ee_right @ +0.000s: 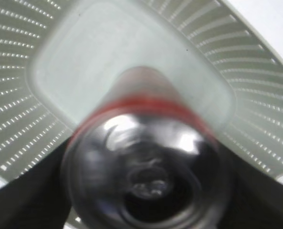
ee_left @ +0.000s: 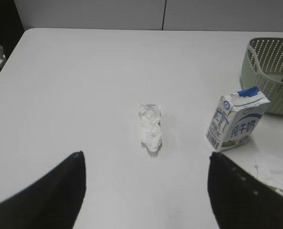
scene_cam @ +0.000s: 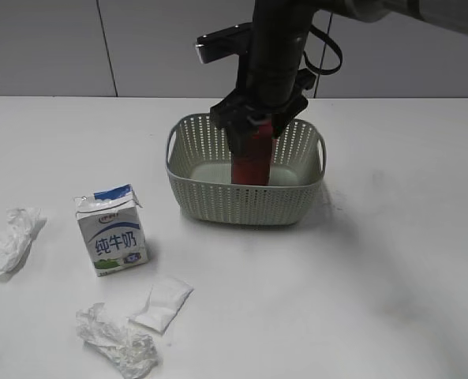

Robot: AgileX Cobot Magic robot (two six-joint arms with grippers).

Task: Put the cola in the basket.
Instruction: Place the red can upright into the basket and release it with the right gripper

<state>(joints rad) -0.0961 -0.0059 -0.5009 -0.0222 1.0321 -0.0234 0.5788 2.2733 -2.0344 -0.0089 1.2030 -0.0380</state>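
The right end effector (scene_cam: pixel 255 126) is letting go of the cola (scene_cam: pixel 252 158) at its upper part, its fingers opening on both sides of the can, which is upright inside the basket (scene_cam: pixel 245 197). The basket is sitting toward the far edge of the worktop (scene_cam: pixel 391 260), about midway along it. In the right wrist view the can's silver top (ee_right: pixel 148 171) is filling the lower frame, blurred, with the basket floor (ee_right: pixel 108 62) below it; whether the can base is touching the floor cannot be determined. The left end effector (ee_left: pixel 146 191) is hovering with its fingers spread wide apart, holding nothing, above the worktop's left part. A milk carton (scene_cam: pixel 112 230) is standing toward the near-left corner, among crumpled tissues (scene_cam: pixel 117 339).
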